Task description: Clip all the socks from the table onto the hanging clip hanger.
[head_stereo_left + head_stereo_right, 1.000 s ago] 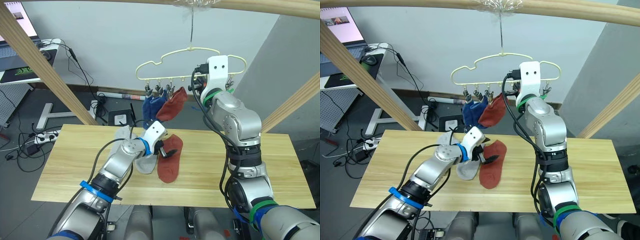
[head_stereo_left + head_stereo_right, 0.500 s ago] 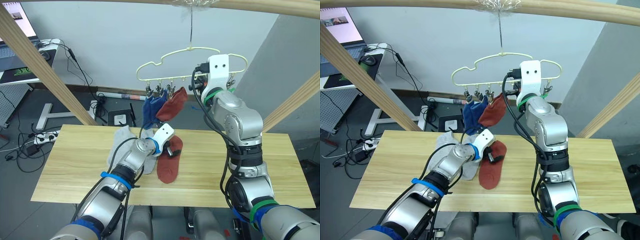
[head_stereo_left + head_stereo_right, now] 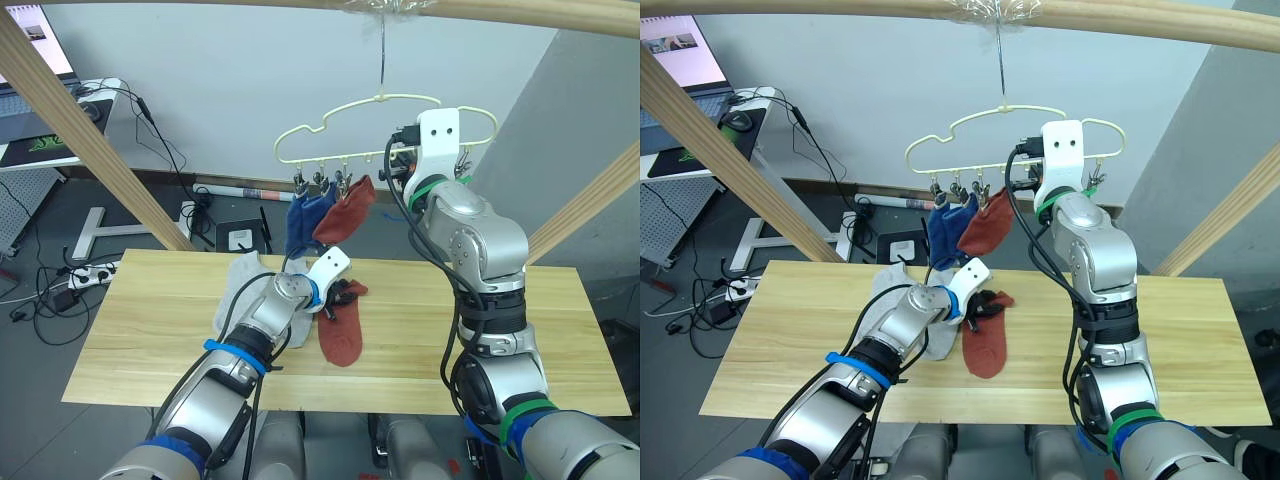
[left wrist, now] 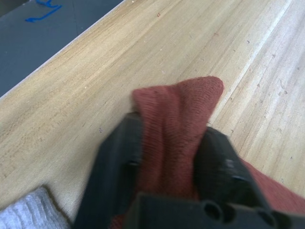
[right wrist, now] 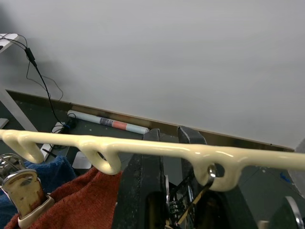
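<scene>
A: From the left eye, where does the red sock lie?

B: The rust red sock lies on the worktop, its long axis running from the far edge towards the near one. The left end effector sits at its far end, pinching that end so it bunches up. The clip hanger hangs above and beyond it, so the carry goes upward and away.

A: The right eye?

B: Same layout. The grey socks lie just beside the left arm, and the blue socks and a second red sock are already clipped. The right end effector is up at the hanger's lower wire.

A: The left wrist?

B: Both fingers are closed on a fold of red knit, which pokes out past them over the wood.

A: The right wrist?

B: Its fingers straddle the yellow wire and are clamped on it, holding it steady. A free clip hangs there.
</scene>
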You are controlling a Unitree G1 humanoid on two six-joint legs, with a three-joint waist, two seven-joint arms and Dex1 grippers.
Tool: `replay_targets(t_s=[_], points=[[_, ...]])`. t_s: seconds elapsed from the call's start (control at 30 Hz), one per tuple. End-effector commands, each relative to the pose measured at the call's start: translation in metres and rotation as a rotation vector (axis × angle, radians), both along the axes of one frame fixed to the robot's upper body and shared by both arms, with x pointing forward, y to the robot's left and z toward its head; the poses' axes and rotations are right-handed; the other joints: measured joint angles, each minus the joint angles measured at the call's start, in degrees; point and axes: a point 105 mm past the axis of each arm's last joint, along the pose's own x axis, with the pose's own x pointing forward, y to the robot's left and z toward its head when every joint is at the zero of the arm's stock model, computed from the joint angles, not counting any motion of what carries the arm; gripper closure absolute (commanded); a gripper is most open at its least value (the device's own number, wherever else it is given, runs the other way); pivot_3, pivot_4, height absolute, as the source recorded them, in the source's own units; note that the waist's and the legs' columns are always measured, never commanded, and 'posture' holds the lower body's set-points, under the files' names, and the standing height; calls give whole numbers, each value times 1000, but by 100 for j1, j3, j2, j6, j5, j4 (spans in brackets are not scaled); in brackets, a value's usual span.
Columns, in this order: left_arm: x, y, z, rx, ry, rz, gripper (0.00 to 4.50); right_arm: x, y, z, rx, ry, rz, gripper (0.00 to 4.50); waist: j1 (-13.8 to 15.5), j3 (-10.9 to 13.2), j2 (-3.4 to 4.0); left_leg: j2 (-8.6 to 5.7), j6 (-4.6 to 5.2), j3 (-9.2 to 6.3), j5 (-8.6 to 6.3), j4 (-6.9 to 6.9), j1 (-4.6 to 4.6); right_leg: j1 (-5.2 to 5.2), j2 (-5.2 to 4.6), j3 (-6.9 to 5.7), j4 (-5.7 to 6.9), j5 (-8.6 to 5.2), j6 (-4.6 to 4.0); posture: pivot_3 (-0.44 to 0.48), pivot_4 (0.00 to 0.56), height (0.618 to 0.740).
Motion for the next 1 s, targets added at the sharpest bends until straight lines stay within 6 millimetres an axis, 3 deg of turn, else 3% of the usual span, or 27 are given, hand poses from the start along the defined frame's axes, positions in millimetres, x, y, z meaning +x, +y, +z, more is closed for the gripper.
replay_targets(t_s=[0.03, 0.1, 0.47, 0.63, 1.0], points=[[-7, 2, -15, 33, 46, -3, 4025, -10, 2, 31, 26, -116, 14, 4347, 0, 0, 0, 0, 0, 0, 0, 0, 0, 0, 0, 0, 0, 0, 0, 98, 222, 740], [-7, 2, -14, 32, 47, -5, 4482, -10, 2, 31, 27, -115, 15, 4347, 0, 0, 0, 0, 0, 0, 0, 0, 0, 0, 0, 0, 0, 0, 0, 98, 222, 740], [-7, -2, -10, 2, 55, -4, 4482, -10, 2, 31, 28, -115, 13, 4347, -1, 0, 0, 0, 0, 0, 0, 0, 0, 0, 0, 0, 1, 0, 0, 97, 218, 740], [1, -21, 33, -266, 76, 42, 4482, -11, 3, 33, 37, -115, 18, 4347, -6, 0, 0, 0, 0, 0, 1, 0, -1, -1, 0, -1, 1, 0, 0, 96, 217, 740], [12, -47, 107, -511, 15, 59, 4482, -17, 9, 44, 91, -70, 42, 4347, -47, 0, 0, 1, 0, -1, 1, 0, -3, -1, 0, -2, -1, 0, 0, 95, 221, 740]])
